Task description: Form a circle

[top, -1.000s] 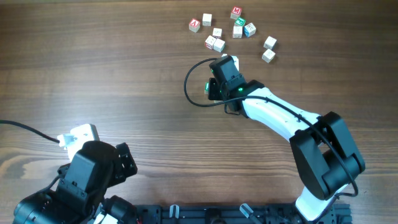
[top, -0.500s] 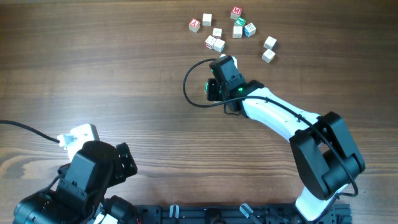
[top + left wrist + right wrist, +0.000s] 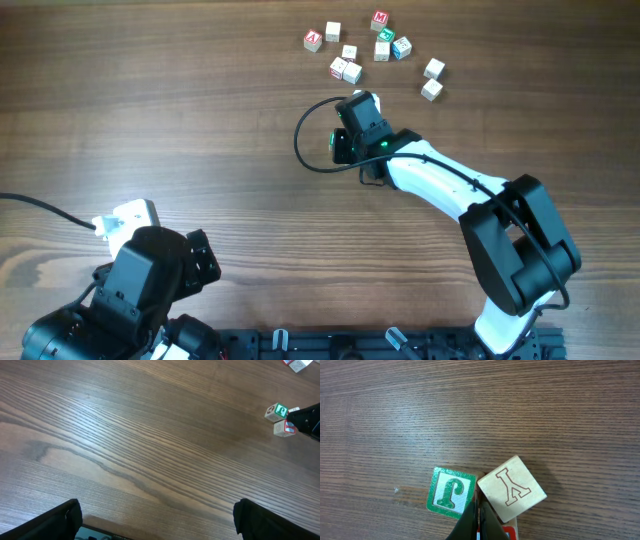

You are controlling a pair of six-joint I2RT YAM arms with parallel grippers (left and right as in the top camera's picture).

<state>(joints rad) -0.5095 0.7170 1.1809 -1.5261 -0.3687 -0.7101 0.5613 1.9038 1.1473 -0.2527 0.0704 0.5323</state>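
Observation:
The circle is a small clump of three letter cubes. In the right wrist view a green-faced cube (image 3: 451,492) lies left of a plain cube (image 3: 512,487) marked Y, with a red-faced cube (image 3: 509,532) partly hidden below them. My right gripper (image 3: 477,512) is shut, and its tips sit in the gap between the green and plain cubes, holding nothing. In the overhead view the right gripper (image 3: 352,100) covers the clump. The left wrist view shows the green cube (image 3: 276,411) and the red-faced cube (image 3: 284,428) far off. My left gripper (image 3: 160,525) hangs open over bare wood.
A loose scatter of several like cubes (image 3: 346,70) lies at the table's far edge, beyond the right gripper. A black cable (image 3: 305,140) loops left of the right wrist. The left arm (image 3: 140,290) is folded at the near left corner.

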